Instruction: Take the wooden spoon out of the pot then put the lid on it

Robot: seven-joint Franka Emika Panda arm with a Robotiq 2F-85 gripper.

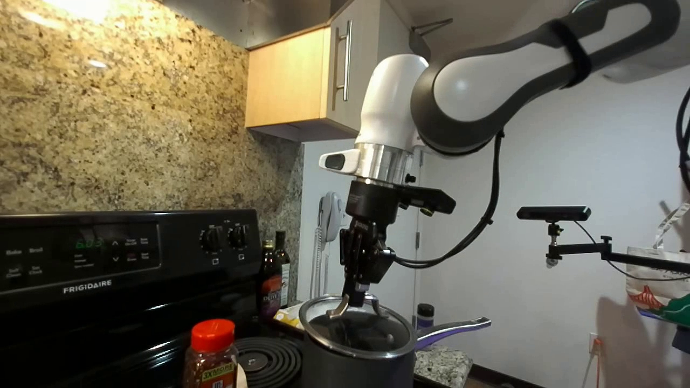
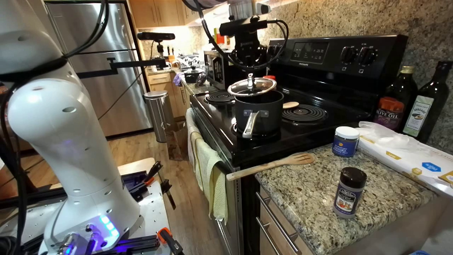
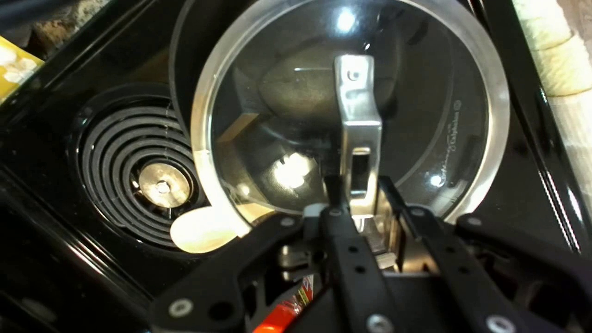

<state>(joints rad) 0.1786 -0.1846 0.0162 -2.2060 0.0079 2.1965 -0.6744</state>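
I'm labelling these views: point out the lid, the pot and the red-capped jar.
Lid point(image 3: 358, 108): wrist view, on its metal handle.
Pot point(image 2: 266, 123): an exterior view, on its dark outer wall.
Red-capped jar point(image 1: 211, 359): an exterior view, on its body, below the cap.

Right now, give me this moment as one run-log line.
End effector: gripping lid handle | lid: over pot, not seated | wooden spoon: outside pot | under way: lifting lid off

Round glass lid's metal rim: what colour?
Silvery; the round glass lid's metal rim shows best in the wrist view.
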